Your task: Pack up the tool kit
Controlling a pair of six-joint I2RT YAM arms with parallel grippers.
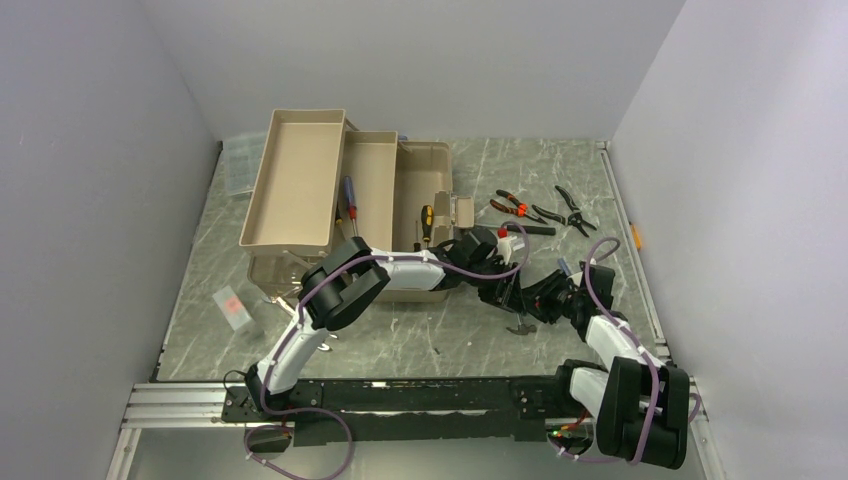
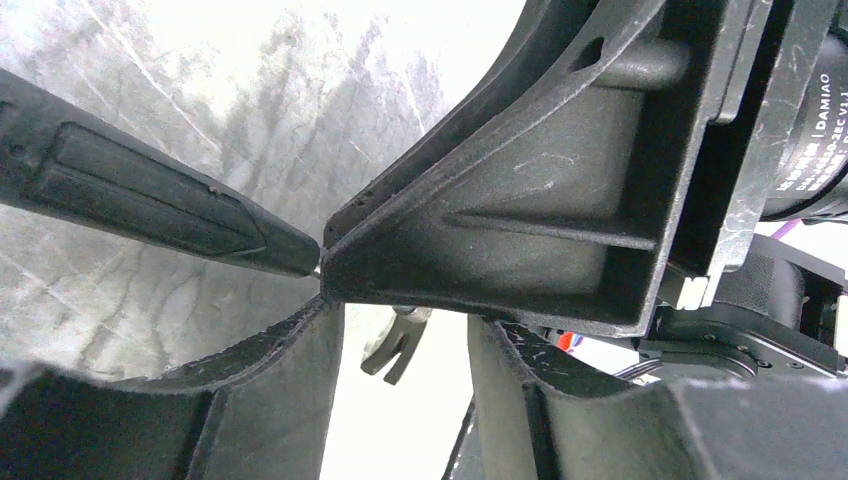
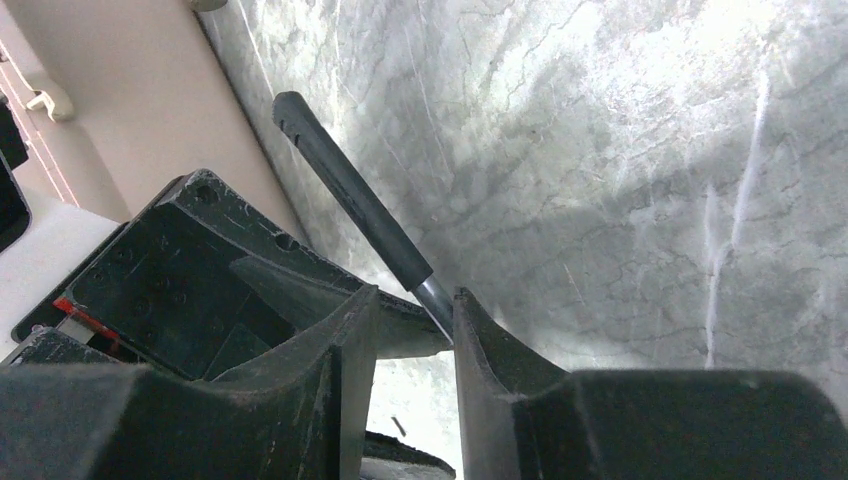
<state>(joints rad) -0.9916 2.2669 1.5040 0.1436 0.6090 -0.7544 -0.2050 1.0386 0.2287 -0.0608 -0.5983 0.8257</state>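
A: Logging the hammer first. Which way does it lie?

B: The black-gripped steel claw hammer (image 3: 350, 190) has its long axis running near to far. Its butt points to the far side of the table, past the right side of the tan-brown plastic toolbox (image 1: 300, 172) and its claw head toward the arm bases. It is just right of the toolbox's near corner.

A: Surroundings?

B: Trays are folded out, with a black-yellow screwdriver (image 1: 427, 218) inside. Orange-handled pliers (image 1: 510, 205) lie farther back on the grey marbled table (image 1: 400, 340).

A: Arms?

B: The left arm reaches across the toolbox front. The left gripper (image 2: 405, 315) is spread and empty, close against the hammer. The right arm bends inward, and the right gripper (image 3: 415, 305) straddles the steel shank. Whether it pinches, I cannot tell.
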